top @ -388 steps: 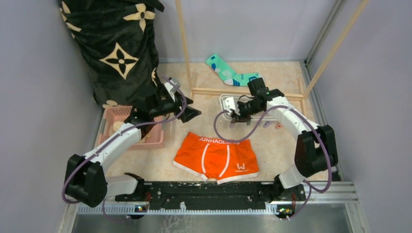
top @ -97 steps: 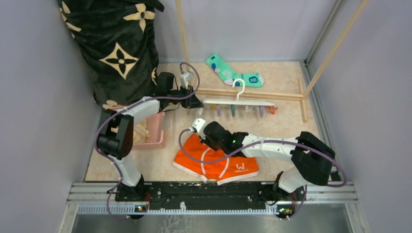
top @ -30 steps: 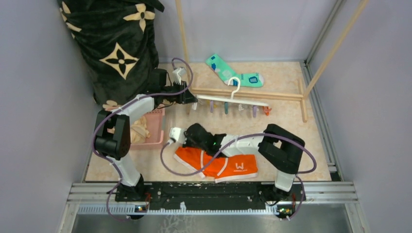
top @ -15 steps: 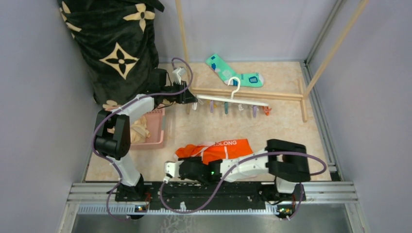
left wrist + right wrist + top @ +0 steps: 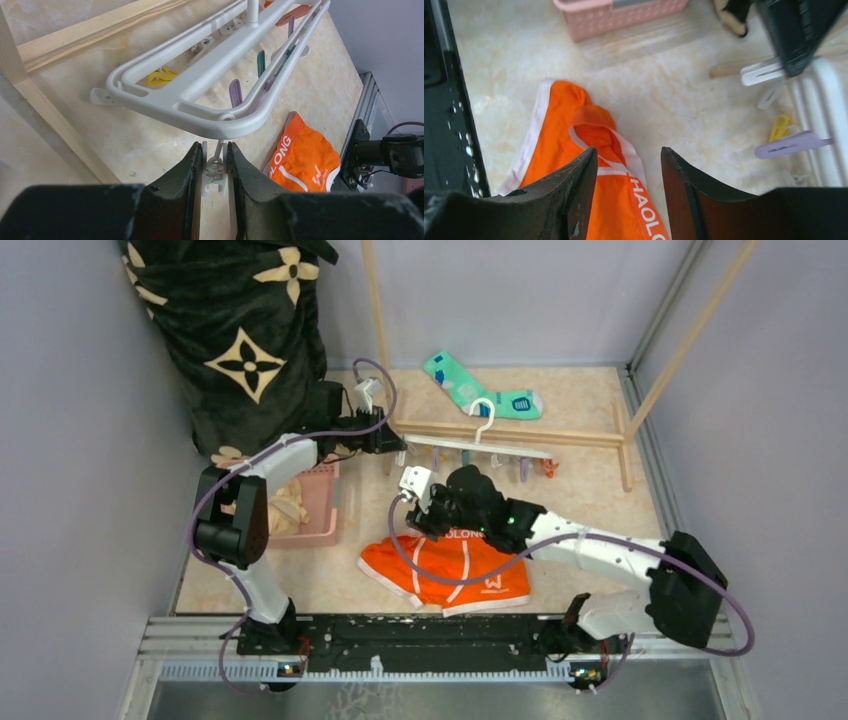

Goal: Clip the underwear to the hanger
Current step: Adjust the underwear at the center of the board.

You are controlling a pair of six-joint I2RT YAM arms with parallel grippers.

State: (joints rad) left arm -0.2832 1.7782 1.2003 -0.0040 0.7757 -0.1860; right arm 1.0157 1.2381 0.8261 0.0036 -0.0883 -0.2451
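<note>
Since half a second ago the right arm is swinging back from the near edge to the middle of the table (image 5: 600,495), and the underwear (image 5: 445,565) is dropping out of its grip. It is now lying flat again instead of bunched along the front. The hanger (image 5: 480,448) is staying where it was.

The right claw (image 5: 629,152) is hovering with its jaws apart and nothing between them. In its own camera the orange cloth (image 5: 584,125) is showing below and just past the fingertips. From above, that claw (image 5: 425,522) is sitting over the far left corner of the garment. The left claw (image 5: 215,147) is closing narrowly on a white peg (image 5: 214,172) dangling from the hanger's left end, and so is holding that end up off the table.

By my reading, the robot is taking a fresh grip on the underwear. The next move calls for lowering the open claw onto the waistband corner and pinching only the band. It then has to carry that edge up to a peg on the hanger.

The underwear is lying between the hanger and the arm bases, well apart from the pegs. Its long axis is running left to right. The lettered waistband is facing the far side, toward the hanger, and the leg openings are pointing at the near edge. The hanger's frame is also running left to right, hook uppermost.
</note>
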